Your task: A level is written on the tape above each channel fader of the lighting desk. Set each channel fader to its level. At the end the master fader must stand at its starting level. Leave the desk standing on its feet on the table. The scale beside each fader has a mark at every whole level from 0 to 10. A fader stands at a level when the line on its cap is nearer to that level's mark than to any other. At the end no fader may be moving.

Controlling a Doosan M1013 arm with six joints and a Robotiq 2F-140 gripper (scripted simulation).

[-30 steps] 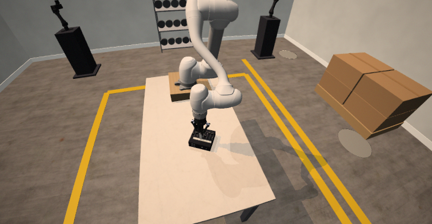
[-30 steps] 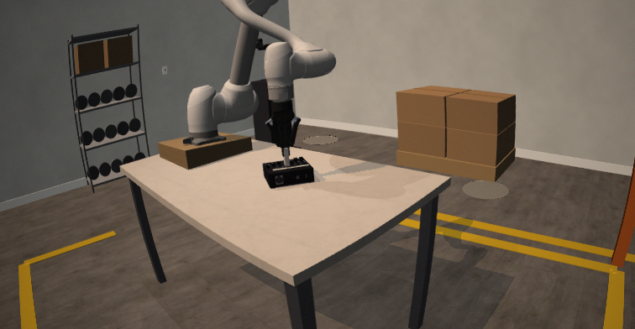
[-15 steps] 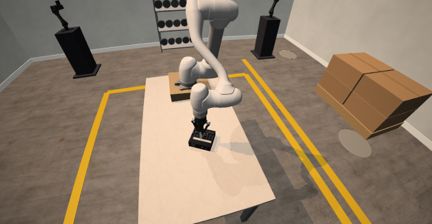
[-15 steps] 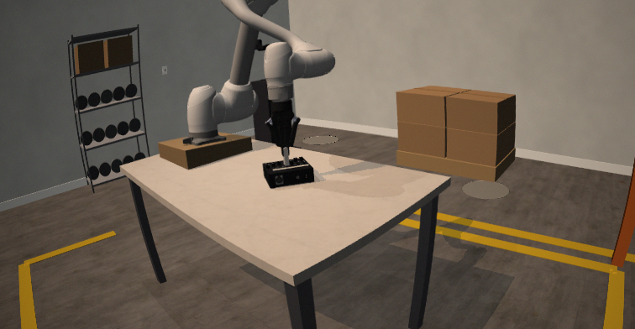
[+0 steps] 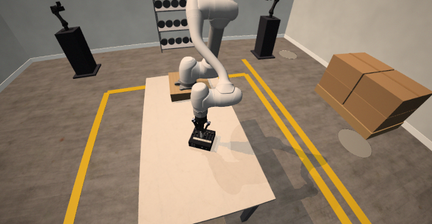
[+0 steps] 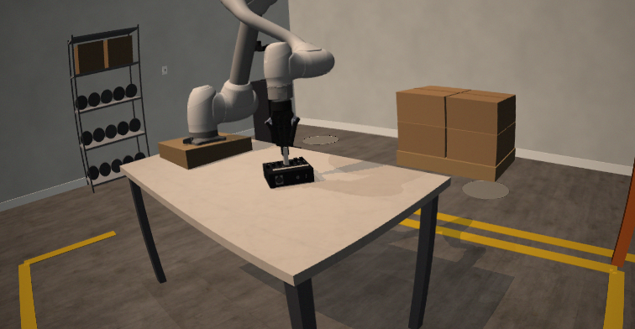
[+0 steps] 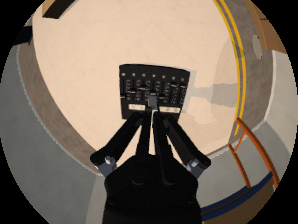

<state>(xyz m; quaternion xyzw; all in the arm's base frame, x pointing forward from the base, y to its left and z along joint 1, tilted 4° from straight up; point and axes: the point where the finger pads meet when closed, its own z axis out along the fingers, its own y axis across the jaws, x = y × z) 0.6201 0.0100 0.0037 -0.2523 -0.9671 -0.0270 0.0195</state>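
The lighting desk (image 5: pixel 198 144) (image 6: pixel 293 176) (image 7: pixel 174 76) is a small black box standing on its feet near the middle of the table (image 5: pixel 169 174) (image 6: pixel 266 220). Its top carries a row of several faders and a strip of pale tape. The fader caps and the written levels are too small to read. My gripper (image 5: pixel 200 135) (image 6: pixel 285 160) (image 7: pixel 151 100) is shut, with nothing between its fingers. Its closed fingertips point straight down and rest on the desk's top, near the tape strip around the middle faders.
The arm's base sits on a brown wooden block (image 5: pixel 178 94) (image 6: pixel 202 151) at the table's far end. A stack of cardboard boxes (image 5: pixel 371 94) (image 6: pixel 455 131) stands on the floor to the right. A shelf rack (image 5: pixel 172 14) (image 6: pixel 106 100) stands by the back wall.
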